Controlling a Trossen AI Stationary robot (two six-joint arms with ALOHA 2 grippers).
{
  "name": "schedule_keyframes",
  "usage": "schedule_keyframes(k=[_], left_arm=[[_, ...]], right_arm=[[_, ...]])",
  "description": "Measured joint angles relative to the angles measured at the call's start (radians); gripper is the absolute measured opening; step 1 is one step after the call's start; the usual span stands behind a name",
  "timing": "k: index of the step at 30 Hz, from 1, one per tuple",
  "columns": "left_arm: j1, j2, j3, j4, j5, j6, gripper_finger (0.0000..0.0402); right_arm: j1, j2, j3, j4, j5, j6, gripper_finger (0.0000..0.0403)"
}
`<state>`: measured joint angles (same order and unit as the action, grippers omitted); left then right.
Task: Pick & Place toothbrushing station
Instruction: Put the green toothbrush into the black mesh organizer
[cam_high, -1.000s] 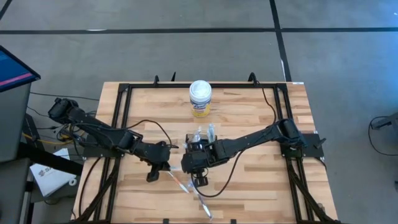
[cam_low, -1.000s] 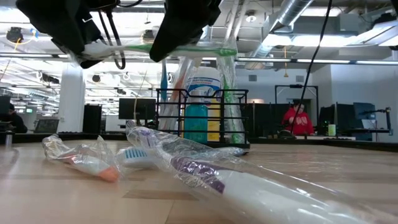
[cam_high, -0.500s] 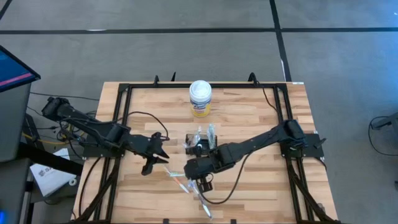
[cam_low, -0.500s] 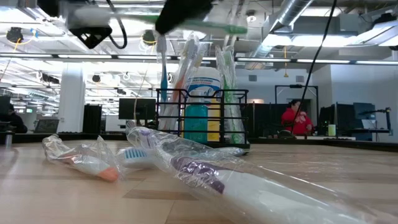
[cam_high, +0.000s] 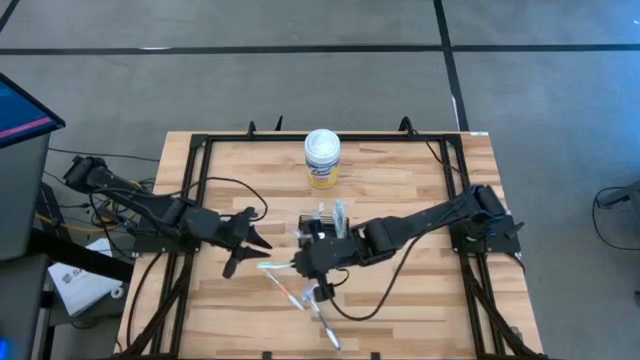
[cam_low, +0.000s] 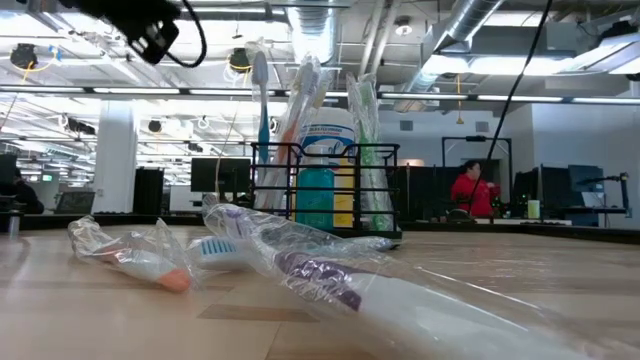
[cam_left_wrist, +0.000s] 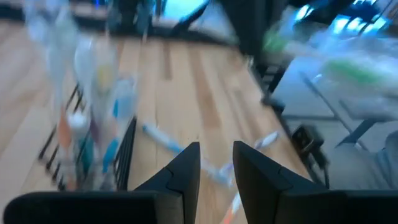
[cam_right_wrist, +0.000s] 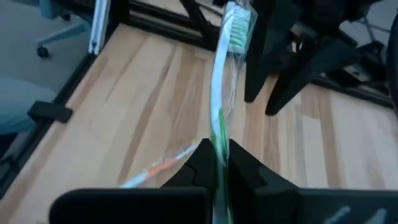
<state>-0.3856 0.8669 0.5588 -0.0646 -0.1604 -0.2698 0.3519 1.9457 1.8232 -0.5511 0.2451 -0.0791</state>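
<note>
The toothbrushing station (cam_high: 325, 222) is a black wire holder standing on its base at the table's middle, with several wrapped toothbrushes upright in it; it also shows in the low view (cam_low: 325, 190). My right gripper (cam_high: 300, 265), just near and left of the holder, is shut on a green toothbrush in a clear wrapper (cam_right_wrist: 227, 56). My left gripper (cam_high: 247, 256) is open and empty a little left of the brush's head end (cam_high: 264, 266). Its fingers show apart in the left wrist view (cam_left_wrist: 216, 163). My right gripper pinches the wrapped green toothbrush by its handle (cam_right_wrist: 217, 134) between its two fingers. The fingers point toward the table's left, and the brush runs on ahead of them. Its bristle head (cam_right_wrist: 235, 18) is at the far end, and the brush is clear of the table.
A white canister with a yellow label (cam_high: 322, 158) stands near the far edge. Several loose wrapped toothbrushes (cam_high: 300, 298) lie on the table near the front, and they show close up in the low view (cam_low: 300, 265). A black frame (cam_high: 200, 200) runs around the table.
My left gripper has drawn back from the green toothbrush toward the table's left edge and risen. My right gripper has kept the toothbrush and lifted it out of the low view.
</note>
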Motion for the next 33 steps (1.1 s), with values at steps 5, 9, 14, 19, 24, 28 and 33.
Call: schedule_keyframes(k=[5, 9, 14, 19, 24, 28, 33], left_arm=[[-0.003, 0.011, -0.018, 0.12, -0.001, 0.064, 0.0088], [-0.002, 0.019, -0.017, 0.156, -0.01, 0.106, 0.0088], [-0.001, 0.023, -0.017, 0.183, -0.032, 0.13, 0.0088], [-0.001, 0.024, -0.017, 0.188, -0.039, 0.138, 0.0088], [-0.001, 0.024, -0.017, 0.192, -0.05, 0.138, 0.0088], [-0.001, 0.024, -0.017, 0.196, -0.05, 0.142, 0.0088], [-0.001, 0.024, -0.017, 0.202, -0.05, 0.143, 0.0088]], right_arm=[[0.0, -0.01, -0.008, 0.012, 0.022, -0.005, 0.0007], [0.0, -0.015, -0.014, 0.019, 0.043, -0.028, 0.0007], [-0.001, -0.031, -0.013, 0.03, 0.051, -0.033, 0.0007], [0.0, -0.041, -0.013, 0.02, 0.072, -0.037, 0.0007], [0.0, -0.082, -0.012, -0.031, 0.115, -0.03, 0.0007], [-0.001, -0.104, -0.013, -0.066, 0.123, -0.025, 0.0007], [0.003, -0.136, -0.013, -0.134, 0.149, 0.0, 0.0007]])
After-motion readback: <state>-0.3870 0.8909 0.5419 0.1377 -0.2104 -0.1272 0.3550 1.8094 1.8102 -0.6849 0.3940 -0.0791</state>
